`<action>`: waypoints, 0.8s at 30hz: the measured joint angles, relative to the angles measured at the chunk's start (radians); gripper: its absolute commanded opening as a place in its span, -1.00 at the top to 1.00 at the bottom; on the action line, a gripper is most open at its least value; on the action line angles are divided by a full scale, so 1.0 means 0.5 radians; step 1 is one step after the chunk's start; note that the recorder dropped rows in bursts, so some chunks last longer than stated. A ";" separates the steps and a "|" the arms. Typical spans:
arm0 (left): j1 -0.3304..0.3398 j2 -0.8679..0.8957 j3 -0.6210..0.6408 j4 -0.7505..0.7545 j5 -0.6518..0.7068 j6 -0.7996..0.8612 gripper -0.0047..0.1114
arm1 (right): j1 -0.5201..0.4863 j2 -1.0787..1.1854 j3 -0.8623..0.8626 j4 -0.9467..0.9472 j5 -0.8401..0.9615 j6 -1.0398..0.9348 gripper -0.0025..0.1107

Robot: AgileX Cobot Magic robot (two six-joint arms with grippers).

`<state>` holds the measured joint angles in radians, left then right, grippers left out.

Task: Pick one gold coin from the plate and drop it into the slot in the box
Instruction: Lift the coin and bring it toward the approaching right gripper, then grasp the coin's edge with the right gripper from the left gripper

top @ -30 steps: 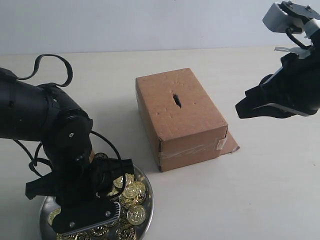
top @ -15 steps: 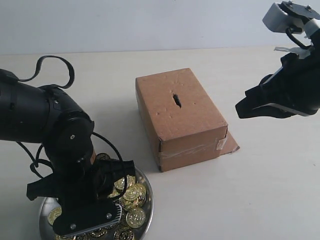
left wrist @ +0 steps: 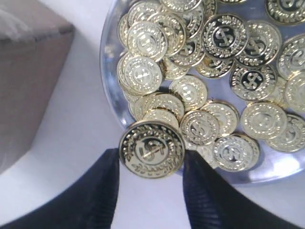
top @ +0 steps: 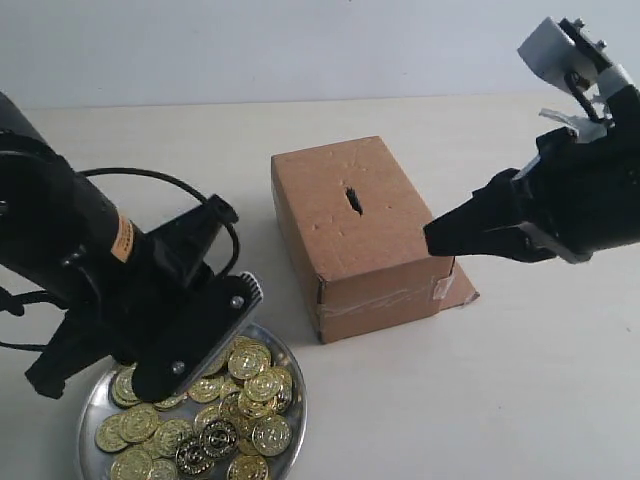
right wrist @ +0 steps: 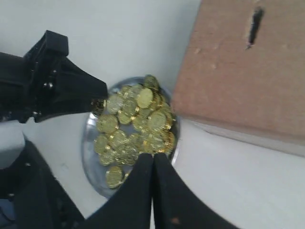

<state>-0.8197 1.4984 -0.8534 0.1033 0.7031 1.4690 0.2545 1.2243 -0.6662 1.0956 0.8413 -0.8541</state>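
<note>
**While the left gripper pinches one coin, the right hangs clenched on nothing**

Since you need the coin's place first: the left gripper is clamped on one gold coin. Its two black fingers press the coin's opposite edges, and the embossed face is turned toward the wrist camera. The coin sits over the rim of the silver plate, on the side nearer the box, and looks raised above the heap of gold coins (you cannot see it in the exterior view, where the arm covers it). The cardboard box stands just beside the plate, apart from it, with clear tape across its near end. Its slot is a dark ragged cut in the middle of the top, well apart from the held coin. The right gripper is pressed closed with nothing between its fingers, hanging near the box's right side.
</note>
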 measured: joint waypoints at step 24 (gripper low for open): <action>0.121 -0.410 0.000 -0.044 0.056 -0.793 0.27 | 0.925 0.586 -0.112 1.285 -0.603 -0.698 0.36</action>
<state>-0.7592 1.2934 -0.8534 0.0812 0.7311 1.0727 0.7171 1.5174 -0.7224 1.7378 0.5399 -1.2033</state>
